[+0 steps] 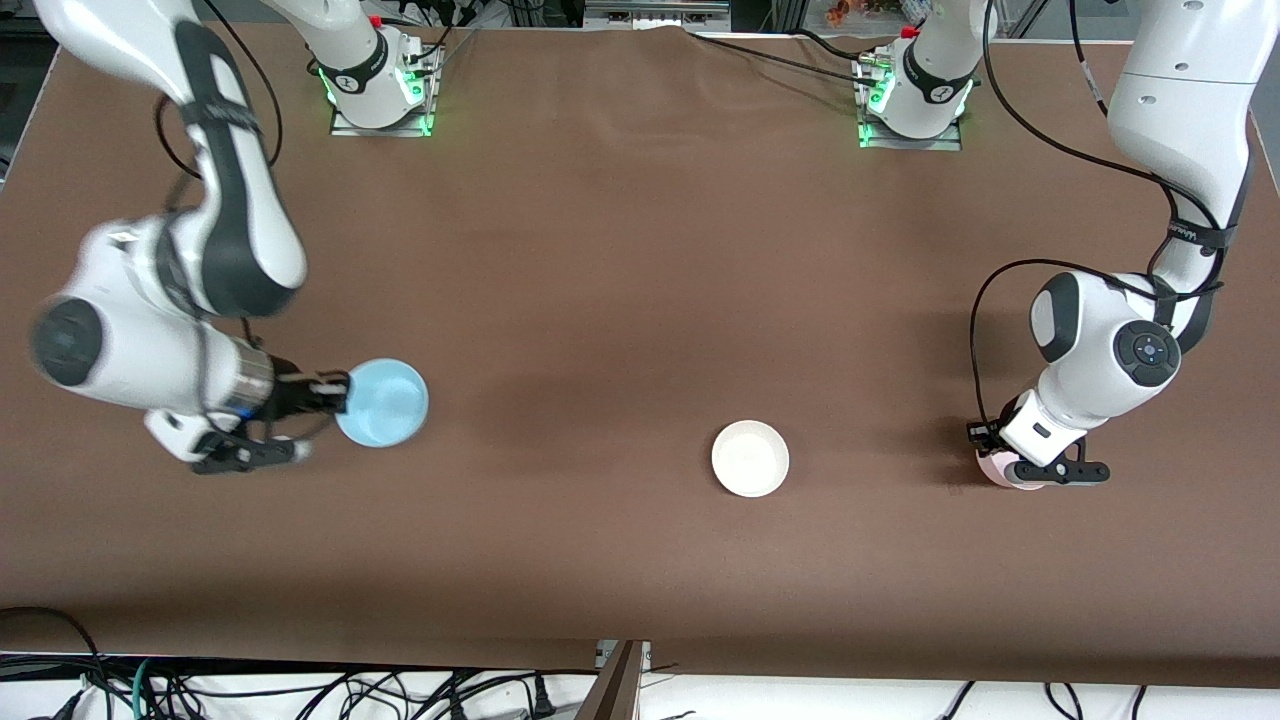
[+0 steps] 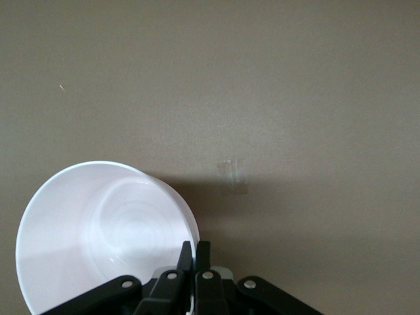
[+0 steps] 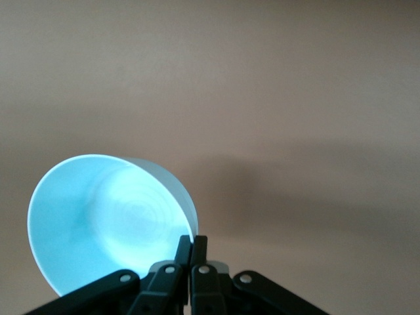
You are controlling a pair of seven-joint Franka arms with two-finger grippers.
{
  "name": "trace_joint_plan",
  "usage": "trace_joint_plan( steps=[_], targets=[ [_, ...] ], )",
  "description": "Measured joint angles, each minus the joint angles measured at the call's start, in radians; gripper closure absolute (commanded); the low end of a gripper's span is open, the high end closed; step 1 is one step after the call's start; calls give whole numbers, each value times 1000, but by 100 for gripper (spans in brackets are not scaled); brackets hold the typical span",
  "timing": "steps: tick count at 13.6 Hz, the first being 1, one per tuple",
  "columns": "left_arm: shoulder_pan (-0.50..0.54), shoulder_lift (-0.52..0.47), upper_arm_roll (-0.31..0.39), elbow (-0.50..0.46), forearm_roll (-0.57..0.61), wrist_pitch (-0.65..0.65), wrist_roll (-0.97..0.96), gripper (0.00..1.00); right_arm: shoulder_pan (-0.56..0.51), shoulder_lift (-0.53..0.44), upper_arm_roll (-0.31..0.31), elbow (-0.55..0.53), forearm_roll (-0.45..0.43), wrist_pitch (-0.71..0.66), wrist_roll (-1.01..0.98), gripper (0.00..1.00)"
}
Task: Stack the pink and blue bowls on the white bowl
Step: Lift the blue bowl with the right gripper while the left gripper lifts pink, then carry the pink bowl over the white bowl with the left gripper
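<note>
The white bowl (image 1: pixel 750 458) sits upright on the brown table, between the two arms. My right gripper (image 1: pixel 335 395) is shut on the rim of the light blue bowl (image 1: pixel 382 402) toward the right arm's end of the table; in the right wrist view (image 3: pixel 191 246) the blue bowl (image 3: pixel 98 223) hangs tilted from the fingers. My left gripper (image 1: pixel 990 452) is shut on the rim of the pale pink bowl (image 1: pixel 1003 472) toward the left arm's end, mostly hidden under the hand. In the left wrist view (image 2: pixel 195 252) the pink bowl (image 2: pixel 98 230) looks nearly white and is tilted.
The brown table (image 1: pixel 600 280) carries nothing else apart from the two arm bases along its edge farthest from the front camera. Cables hang off the table edge nearest the front camera.
</note>
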Motion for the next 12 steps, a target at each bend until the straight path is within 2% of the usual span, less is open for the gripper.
trace_joint_plan(
  steps=[3,5,12],
  targets=[
    [-24,-23,-5,10,0,-16,-32,100,-3,-24,-45,96,0,-171,-3,100],
    [-61,-31,-6,24,0,-55,-95,100,-4,-29,-75,134,0,-236,-9,100],
    [-251,-76,-14,187,0,-351,-399,100,-20,-37,-113,139,-2,-266,-100,100]
  ],
)
